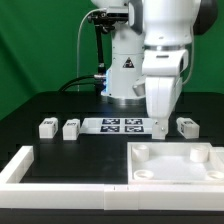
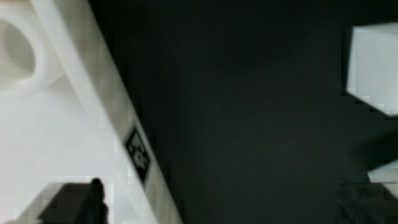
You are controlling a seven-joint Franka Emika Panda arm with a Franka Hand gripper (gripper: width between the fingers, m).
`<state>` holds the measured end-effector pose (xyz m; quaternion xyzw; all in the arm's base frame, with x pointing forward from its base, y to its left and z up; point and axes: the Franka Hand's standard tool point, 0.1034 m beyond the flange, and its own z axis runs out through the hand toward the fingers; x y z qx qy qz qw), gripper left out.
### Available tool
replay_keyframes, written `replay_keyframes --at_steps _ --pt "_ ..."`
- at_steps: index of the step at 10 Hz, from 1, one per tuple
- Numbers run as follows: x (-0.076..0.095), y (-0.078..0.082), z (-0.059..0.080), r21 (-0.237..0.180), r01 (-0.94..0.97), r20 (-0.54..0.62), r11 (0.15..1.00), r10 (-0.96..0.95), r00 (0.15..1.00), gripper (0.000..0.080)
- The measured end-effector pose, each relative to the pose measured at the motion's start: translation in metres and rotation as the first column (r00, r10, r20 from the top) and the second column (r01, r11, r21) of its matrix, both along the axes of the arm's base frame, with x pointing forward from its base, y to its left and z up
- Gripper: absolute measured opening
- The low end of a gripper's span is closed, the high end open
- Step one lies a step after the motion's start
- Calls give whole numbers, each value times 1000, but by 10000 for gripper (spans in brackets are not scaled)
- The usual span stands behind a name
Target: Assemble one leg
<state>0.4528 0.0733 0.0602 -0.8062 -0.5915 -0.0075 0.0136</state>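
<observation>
We see the gripper [image 2: 221, 200] spread, holding nothing, between a large white square panel [image 2: 45, 130] and, probably, a stubby white plastic leg [image 2: 377, 62].

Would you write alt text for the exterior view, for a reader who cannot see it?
A white robot arm reaches down to a black table beside the marker board. Four small white legs lie in line with that board, and a large white panel sits nearer the camera.
</observation>
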Motion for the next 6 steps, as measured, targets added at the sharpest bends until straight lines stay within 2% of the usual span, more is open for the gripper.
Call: replay_keyframes --at_steps 2,4,6 --pt "-1 -2 -2 2 51 -6 999 -51 999 649" --pt "-1 -1 -3 0 236 -13 972 -236 972 649" --pt "-3 -1 -3 -2 433 -23 901 -433 901 649"
